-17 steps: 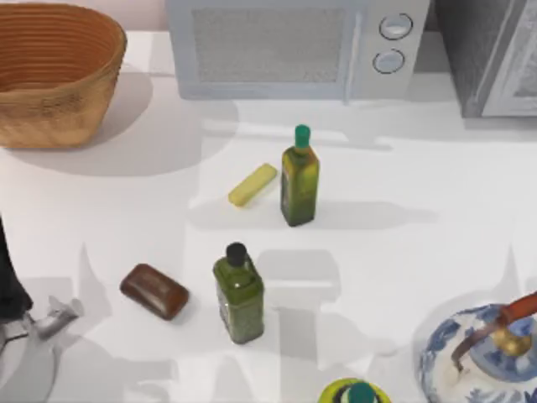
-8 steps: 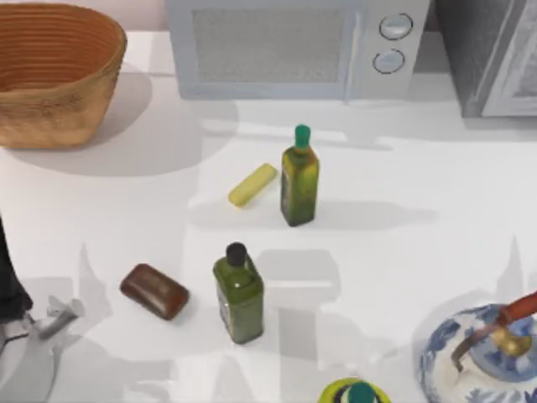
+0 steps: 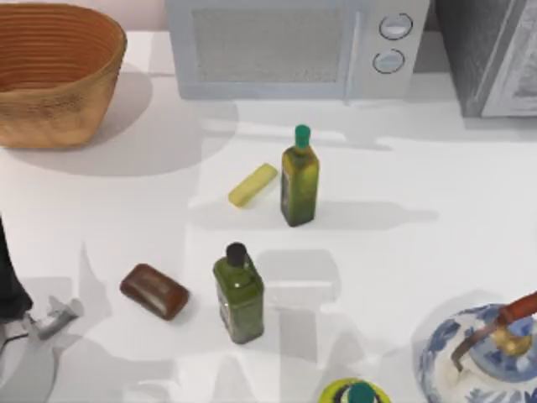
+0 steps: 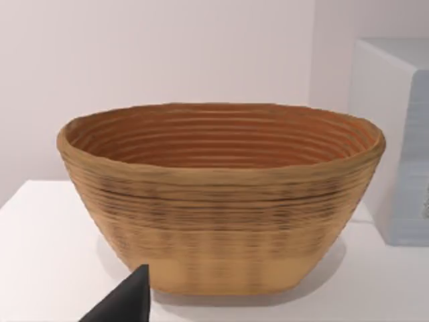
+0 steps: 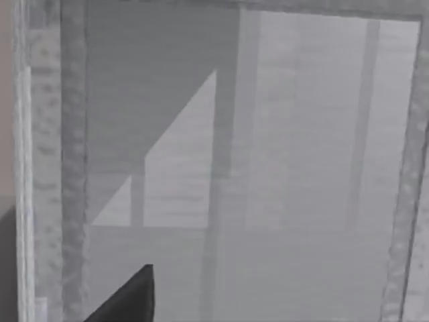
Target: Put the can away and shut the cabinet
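Observation:
The can is out of view. The cabinet (image 3: pixel 482 59), a dark grey box with a pale framed door panel (image 3: pixel 520 80), stands at the table's back right corner. In the right wrist view that door panel (image 5: pixel 288 168) is seen close up and face on, with a dark part of my right gripper (image 5: pixel 131 295) just in front of it. I cannot tell whether the door is fully shut. My left arm (image 3: pixel 10 290) sits at the front left edge of the table. A dark part of my left gripper (image 4: pixel 124 302) points toward a wicker basket (image 4: pixel 221 194).
At the back stand the wicker basket (image 3: pixel 54 71) on the left and a white microwave (image 3: pixel 294 46) in the middle. Mid-table are two green bottles (image 3: pixel 299 176) (image 3: pixel 239 294), a yellow bar (image 3: pixel 252 185) and a brown block (image 3: pixel 154 291). A blue-white teapot (image 3: pixel 482 353) is front right.
The things on the table have not moved. Only the faint shadows near the table's front right have shifted a little.

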